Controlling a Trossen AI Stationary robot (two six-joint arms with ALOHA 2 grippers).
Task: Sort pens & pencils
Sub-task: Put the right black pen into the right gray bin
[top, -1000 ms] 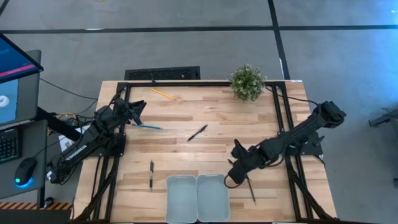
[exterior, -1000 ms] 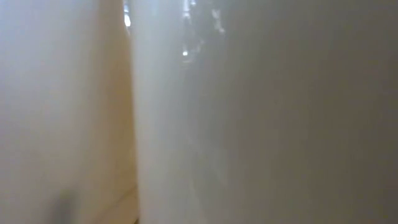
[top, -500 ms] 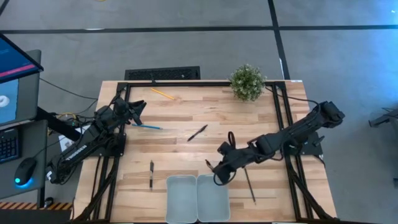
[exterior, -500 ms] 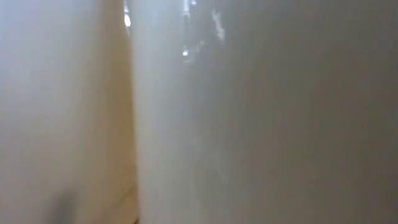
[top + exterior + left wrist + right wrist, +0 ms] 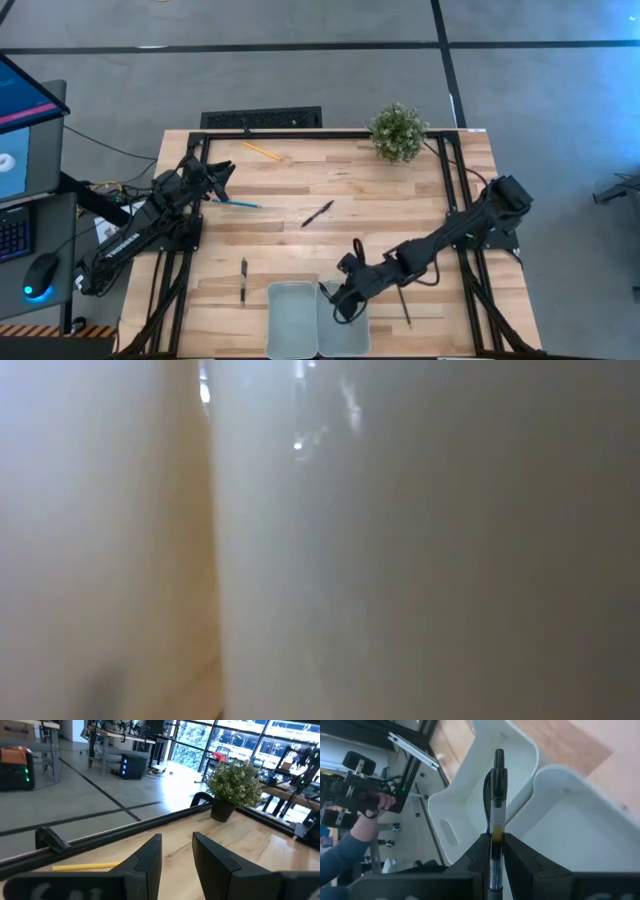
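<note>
My right gripper (image 5: 493, 851) is clamped on a pen (image 5: 495, 815), holding it above the two white trays (image 5: 291, 318), over the seam between them near the right tray (image 5: 345, 325). My left gripper (image 5: 176, 851) waits at the table's (image 5: 400, 200) left edge, fingers slightly apart, nothing between them. The blue pencil (image 5: 238, 203) lies just beside it; the yellow pencil (image 5: 261, 151) sits near the far edge. Other pens lie mid-table (image 5: 317, 213), left of the trays (image 5: 243, 281), and under my right arm (image 5: 404, 309). A plant (image 5: 398, 132) stands at the far edge.
</note>
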